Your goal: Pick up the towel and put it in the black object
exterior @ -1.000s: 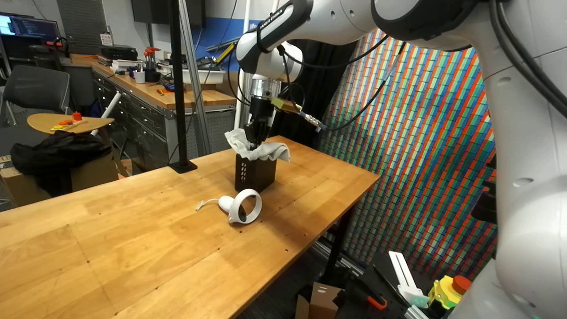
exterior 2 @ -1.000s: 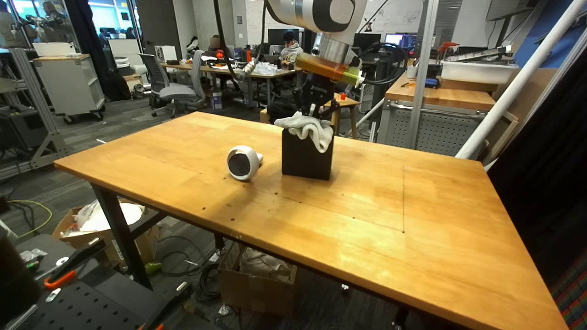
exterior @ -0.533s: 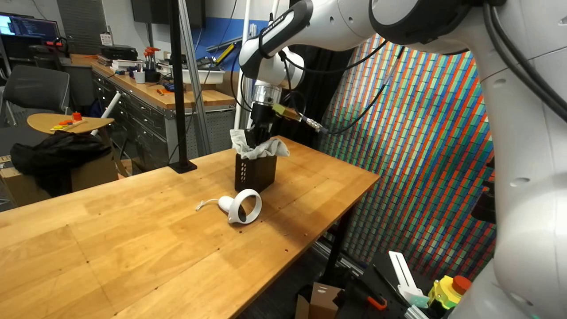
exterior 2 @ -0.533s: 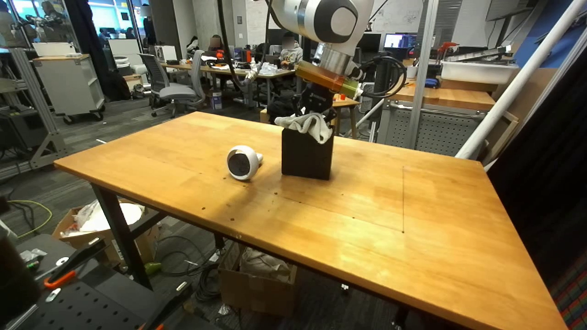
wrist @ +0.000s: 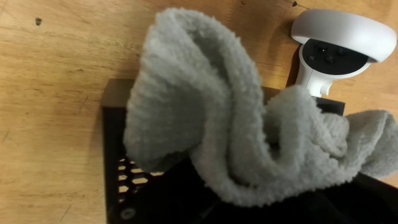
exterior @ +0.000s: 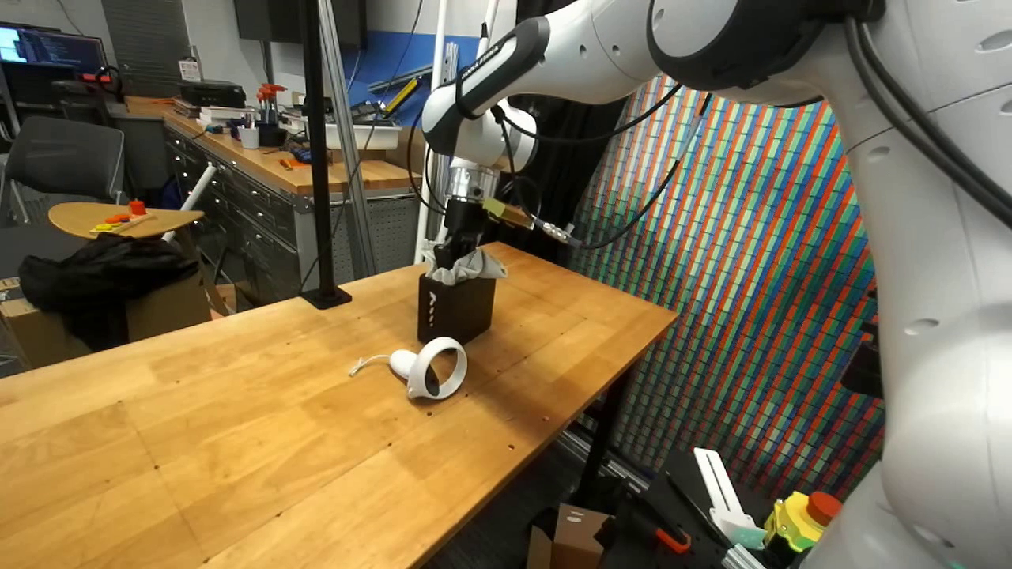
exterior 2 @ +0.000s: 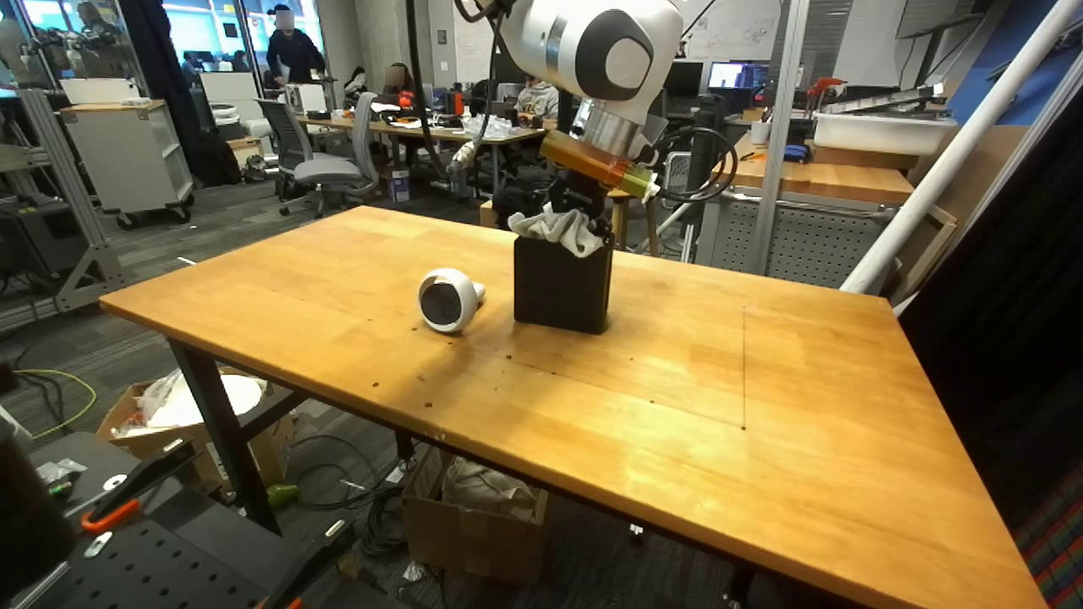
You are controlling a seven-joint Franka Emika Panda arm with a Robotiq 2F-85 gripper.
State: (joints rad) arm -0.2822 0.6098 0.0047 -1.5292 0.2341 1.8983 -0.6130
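Observation:
The towel is a greyish-white, bunched cloth in the mouth of the black box. Folds stick up above the rim and one drapes slightly over the front. It also shows in an exterior view and fills the middle of the wrist view. The black box stands upright on the table, with a pale perforated pattern on one side. My gripper points down into the towel at the box's top. The towel and dark shadow hide the fingertips, so their spacing does not show.
A white ring-shaped controller lies on the wooden table close beside the box; it also shows in the wrist view. A black post stands at the table's edge.
My gripper has moved down to the box's top. The towel has sunk and bunched further into the box, with less overhang. The box has shifted or turned slightly.

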